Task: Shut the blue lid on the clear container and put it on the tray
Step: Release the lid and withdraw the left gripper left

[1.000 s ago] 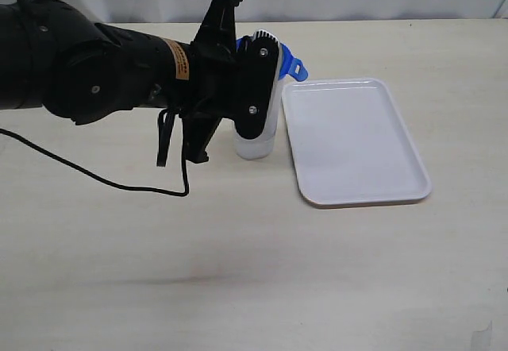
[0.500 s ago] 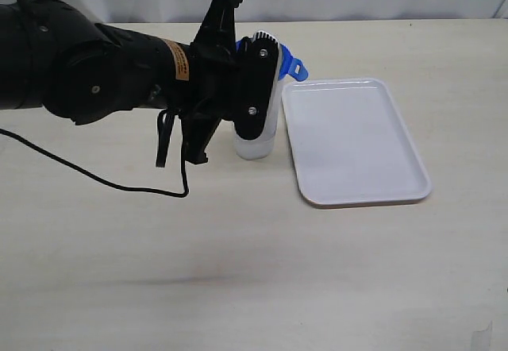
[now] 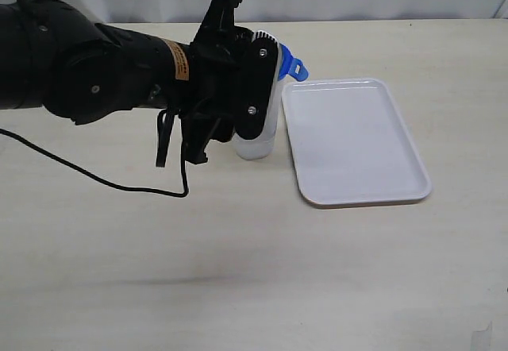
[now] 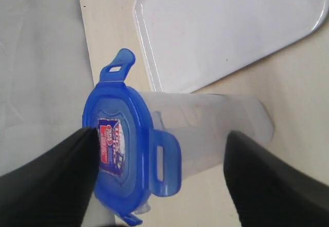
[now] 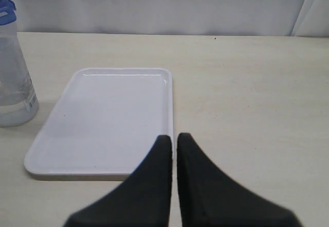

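Observation:
The clear container (image 3: 258,146) stands upright on the table just left of the white tray (image 3: 357,140). The blue lid (image 3: 290,63) sits on top of it, one tab sticking out toward the tray. In the left wrist view the lid (image 4: 123,145) with its red-and-blue sticker caps the container (image 4: 216,129). My left gripper (image 4: 160,134) is open around the container's upper part: one finger lies over the lid's top, the other stands apart from the wall. My right gripper (image 5: 175,137) is shut and empty, hovering well away from the tray.
The left arm's black body (image 3: 119,73) and its cable (image 3: 95,178) cover the table's left part. In the right wrist view the container (image 5: 13,83) stands beside the tray's far corner. A pale curtain backs the table.
My left gripper's jaws have spread apart from a shut state around the lidded container. The container, tray and right gripper have not moved.

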